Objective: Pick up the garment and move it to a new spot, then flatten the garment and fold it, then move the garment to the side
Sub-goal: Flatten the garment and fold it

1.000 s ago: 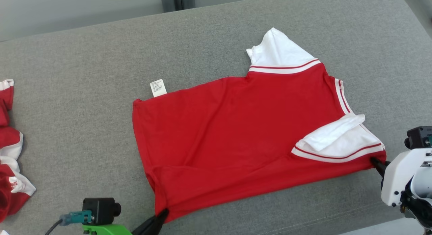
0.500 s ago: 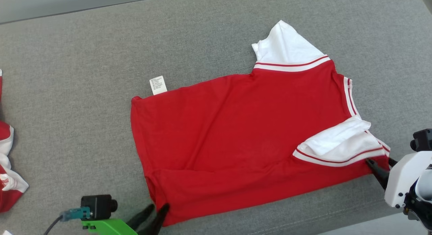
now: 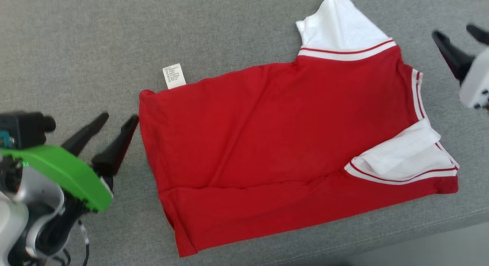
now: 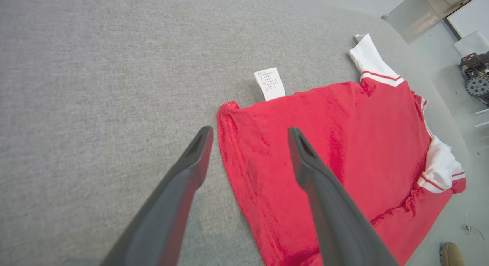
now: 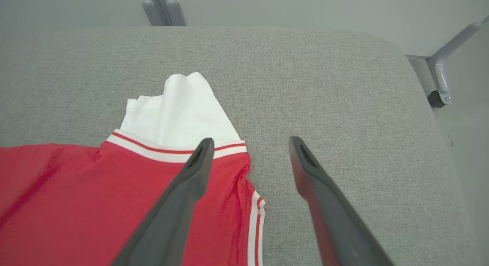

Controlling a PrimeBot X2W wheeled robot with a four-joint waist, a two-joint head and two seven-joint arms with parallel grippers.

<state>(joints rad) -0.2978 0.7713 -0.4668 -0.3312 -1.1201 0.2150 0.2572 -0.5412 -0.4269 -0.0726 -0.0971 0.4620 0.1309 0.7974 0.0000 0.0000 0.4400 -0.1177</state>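
Left fingers (image 3: 115,143) and right fingers (image 3: 449,54) hang spread, red white-sleeved fabric shirt (image 3: 275,143) between them; a one-layer grab could rumple it.

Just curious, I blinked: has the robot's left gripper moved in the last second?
Yes. The left gripper has let go of the red shirt's near corner and moved along its edge toward the care label, jaws open.
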